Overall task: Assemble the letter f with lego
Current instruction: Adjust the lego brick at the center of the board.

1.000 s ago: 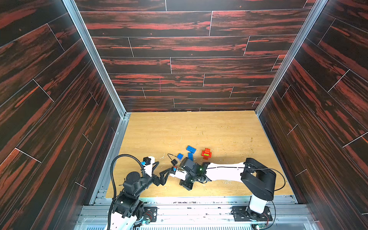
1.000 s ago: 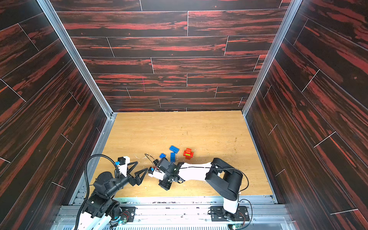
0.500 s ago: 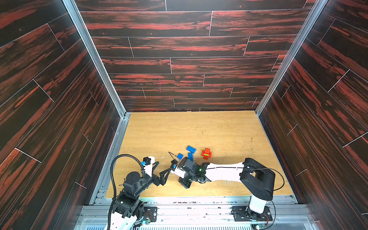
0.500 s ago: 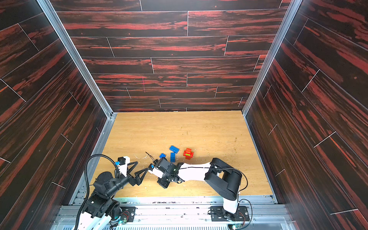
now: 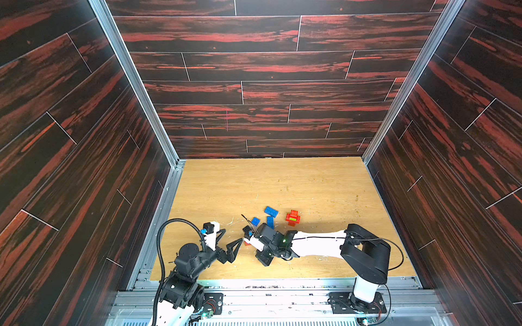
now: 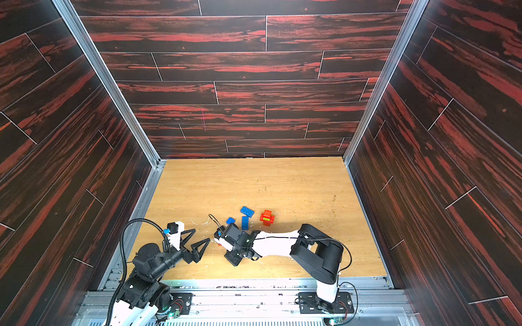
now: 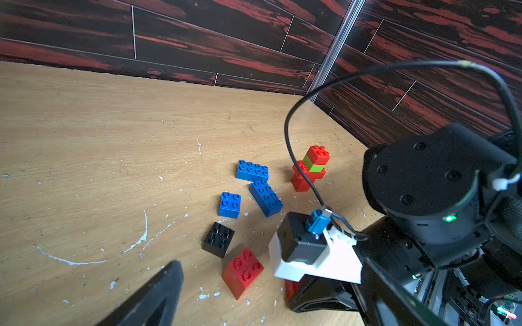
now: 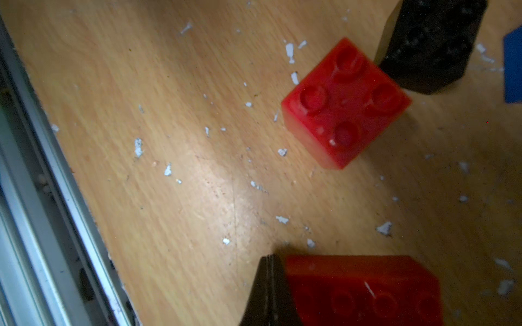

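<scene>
Black fingers of my left gripper [image 5: 233, 235] stand spread, released and empty, at the near-left of the table [image 5: 254, 183], unmoved over the last second. Just beside them my right gripper [image 8: 268, 261] has crept slightly toward the back, clenched on nothing, with a red oblong brick [image 8: 364, 288] against its side; I read that as nudging, not lifting. The loose red square [image 7: 243, 272], black square [image 7: 219, 239] and blue bricks [image 7: 252, 170] lie where they were. Rightmost, the red-and-green stack [image 5: 292, 218] is unchanged, so the F has gained nothing. No containers here: every brick sits on bare wood.
</scene>
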